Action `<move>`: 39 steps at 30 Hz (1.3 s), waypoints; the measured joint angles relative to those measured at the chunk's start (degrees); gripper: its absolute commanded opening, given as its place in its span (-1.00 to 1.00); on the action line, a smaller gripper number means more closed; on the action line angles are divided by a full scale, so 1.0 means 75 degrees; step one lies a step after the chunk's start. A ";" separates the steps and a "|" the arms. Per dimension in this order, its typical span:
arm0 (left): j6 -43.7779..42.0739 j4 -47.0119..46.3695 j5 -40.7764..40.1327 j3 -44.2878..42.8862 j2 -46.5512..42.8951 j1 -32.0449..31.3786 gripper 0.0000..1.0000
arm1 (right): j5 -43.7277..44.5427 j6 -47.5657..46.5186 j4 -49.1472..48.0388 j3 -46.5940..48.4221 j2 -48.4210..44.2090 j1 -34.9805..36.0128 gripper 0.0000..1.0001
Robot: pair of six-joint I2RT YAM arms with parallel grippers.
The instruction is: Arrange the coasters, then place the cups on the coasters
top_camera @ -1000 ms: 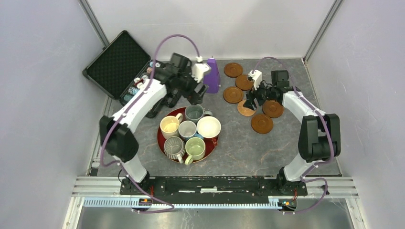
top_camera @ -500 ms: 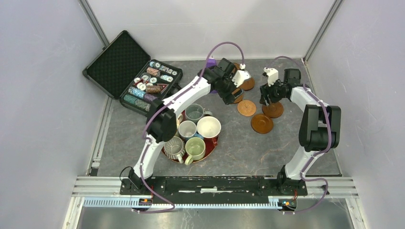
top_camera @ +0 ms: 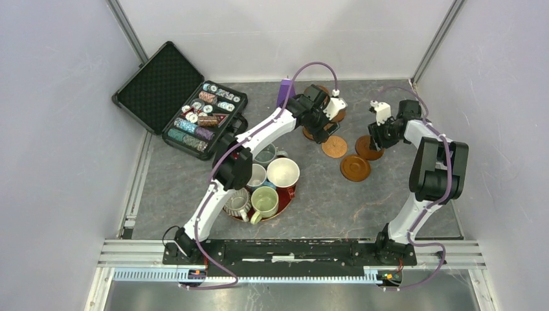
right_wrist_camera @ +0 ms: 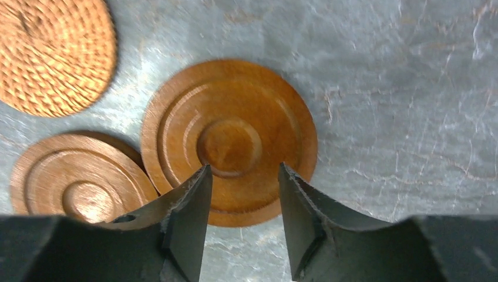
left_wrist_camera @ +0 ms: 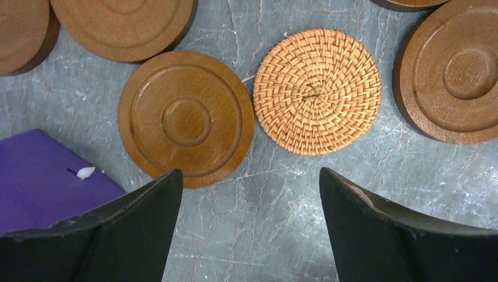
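- Upper right overhead, brown rimmed wooden coasters (top_camera: 355, 168) and one orange woven coaster (top_camera: 334, 146) lie clustered, unarranged.
- Ceramic mugs (top_camera: 283, 172) wait on the red round tray (top_camera: 288, 194).
- Left pincer (left_wrist_camera: 249, 176) released; right pincer (right_wrist_camera: 244, 170) narrowed, empty, over one brown coaster (right_wrist_camera: 229, 141).

Cups (top_camera: 283, 172) crowded on a tray (top_camera: 289, 193) near centre, coasters (top_camera: 355, 168) scattered behind and right of it, case (top_camera: 162, 87) at far left.

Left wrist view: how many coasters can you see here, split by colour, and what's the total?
dark brown coasters: 5 (four cut off by the frame edges, one of them only a sliver at the top edge)
orange-tan woven coaster: 1
Total: 6
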State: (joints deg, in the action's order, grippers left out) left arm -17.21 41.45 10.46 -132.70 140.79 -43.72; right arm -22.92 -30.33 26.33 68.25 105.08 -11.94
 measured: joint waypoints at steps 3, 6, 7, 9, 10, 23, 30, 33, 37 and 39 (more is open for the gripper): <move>0.0000 -0.0134 -0.0026 -0.0102 0.0169 -0.0114 0.74 | 0.0067 -0.0227 0.0073 -0.0207 -0.0003 -0.0239 -0.23; -0.0015 -0.0323 -0.0181 -0.0131 0.0356 -0.0347 0.65 | 0.0076 -0.0495 0.0055 -0.0376 -0.0128 -0.0446 -0.30; -0.0032 -0.0379 -0.0201 -0.0134 0.0411 -0.0437 0.61 | 0.0099 -0.0600 0.0079 -0.0452 -0.0189 -0.0513 -0.32; -0.0073 -0.0425 -0.0213 -0.0134 0.0516 -0.0609 0.58 | 0.0131 -0.0761 0.0125 -0.0595 -0.0315 -0.0650 -0.35; -0.0087 -0.0437 -0.0213 -0.0134 0.0542 -0.0667 0.57 | 0.0146 -0.0848 0.0166 -0.0670 -0.0382 -0.0729 -0.35; -0.0291 -0.0889 0.0227 0.0373 0.0536 -0.1390 0.58 | 0.0356 -0.2087 0.1145 -0.1300 -0.1090 -0.2215 -0.15; -0.0204 -0.1271 0.0204 0.0417 0.0504 -0.1355 0.45 | 0.0000 -0.2256 0.1749 -0.1247 -0.1274 -0.2308 0.20; -0.0207 -0.1341 0.0041 0.0472 0.0478 -0.1172 0.35 | -0.0315 -0.2142 0.1856 -0.1093 -0.1431 -0.2189 0.22; -0.0207 -0.1376 -0.0187 0.0536 0.0478 -0.0886 0.27 | -0.0793 -0.1862 0.1792 -0.0877 -0.1708 -0.1763 0.18; -0.0221 -0.1384 -0.0254 0.0621 0.0478 -0.0746 0.24 | -0.0970 -0.1693 0.1728 -0.0871 -0.1763 -0.1437 0.15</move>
State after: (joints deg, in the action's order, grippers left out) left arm -18.87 31.07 8.56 -128.05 144.38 -49.32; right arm -30.20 -43.03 39.29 61.71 91.85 -22.72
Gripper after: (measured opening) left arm 0.639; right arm 0.597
